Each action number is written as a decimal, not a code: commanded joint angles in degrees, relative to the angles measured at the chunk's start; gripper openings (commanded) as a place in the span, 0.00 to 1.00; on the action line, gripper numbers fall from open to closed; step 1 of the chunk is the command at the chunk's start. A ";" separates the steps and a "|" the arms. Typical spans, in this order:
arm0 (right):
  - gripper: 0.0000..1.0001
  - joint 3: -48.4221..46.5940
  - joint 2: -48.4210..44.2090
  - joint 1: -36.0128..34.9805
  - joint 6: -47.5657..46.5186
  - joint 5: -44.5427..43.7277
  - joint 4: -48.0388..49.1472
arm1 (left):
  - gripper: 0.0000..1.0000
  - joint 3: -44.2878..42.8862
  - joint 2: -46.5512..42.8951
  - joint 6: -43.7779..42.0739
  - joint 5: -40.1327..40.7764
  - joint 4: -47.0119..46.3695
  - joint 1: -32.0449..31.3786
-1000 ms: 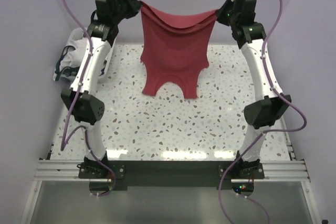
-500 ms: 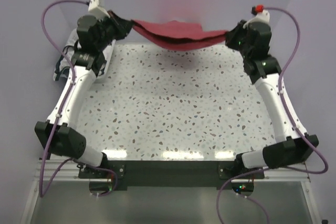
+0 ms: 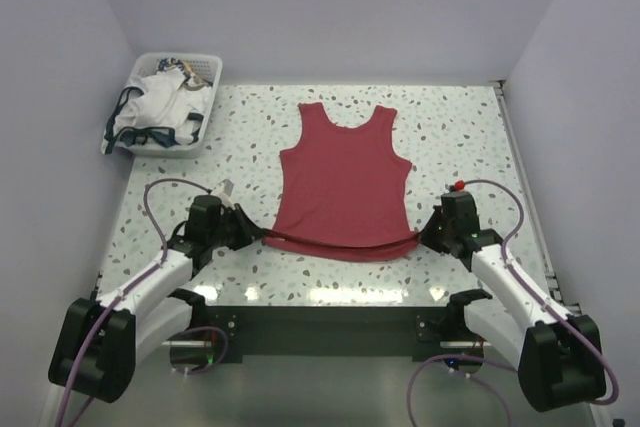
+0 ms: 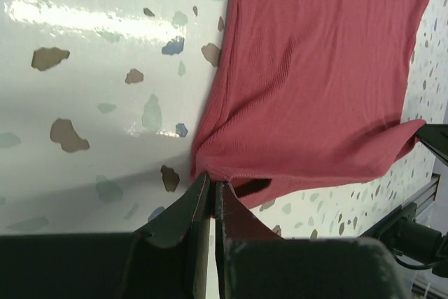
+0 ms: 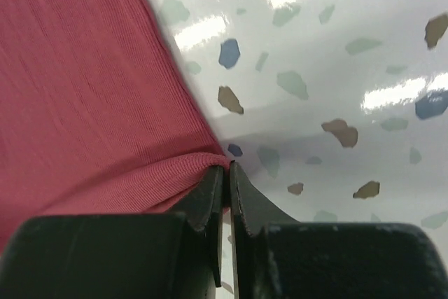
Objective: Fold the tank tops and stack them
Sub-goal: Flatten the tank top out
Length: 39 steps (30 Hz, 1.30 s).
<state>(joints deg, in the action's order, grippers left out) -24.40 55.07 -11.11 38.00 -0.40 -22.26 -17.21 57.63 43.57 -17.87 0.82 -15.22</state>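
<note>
The dark red tank top (image 3: pixel 345 179) lies spread flat on the speckled table, straps toward the back wall, hem toward the arms. My left gripper (image 3: pixel 246 231) is shut on its near left hem corner (image 4: pixel 210 173), low over the table. At the near right hem corner (image 5: pixel 217 164), my right gripper (image 3: pixel 428 237) is shut on the cloth too. The hem between them sags slightly off the surface. The white tank top (image 3: pixel 160 107) with navy trim sits crumpled in the basket at the back left.
A white plastic basket (image 3: pixel 205 72) stands at the table's back left corner. Walls close the left, back and right sides. The aluminium rail (image 3: pixel 330 322) with both arm bases runs along the near edge.
Both arms swung down from high at the back to low near the front edge, dragging the red tank top from hanging in the air to lying flat on the table.
</note>
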 commanded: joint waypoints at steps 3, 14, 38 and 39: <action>0.07 3.13 -7.86 0.30 5.07 1.64 -4.08 | 0.00 1.57 -8.22 1.78 -0.50 4.26 -1.12; 0.24 0.94 -25.35 0.22 9.20 2.25 -22.11 | 0.10 2.80 -18.42 1.78 -2.78 16.66 -2.18; 0.37 -17.06 10.87 0.13 -1.34 -3.82 3.25 | 0.40 -22.76 4.21 -5.51 12.32 8.70 -3.67; 0.36 -20.30 13.72 -0.05 -1.61 -3.81 4.93 | 0.37 -24.34 11.56 -5.43 11.72 6.32 -3.59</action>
<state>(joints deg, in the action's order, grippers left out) -38.02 60.51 -11.14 39.77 -1.48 -30.37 -37.76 56.49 40.82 -10.57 17.82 -18.83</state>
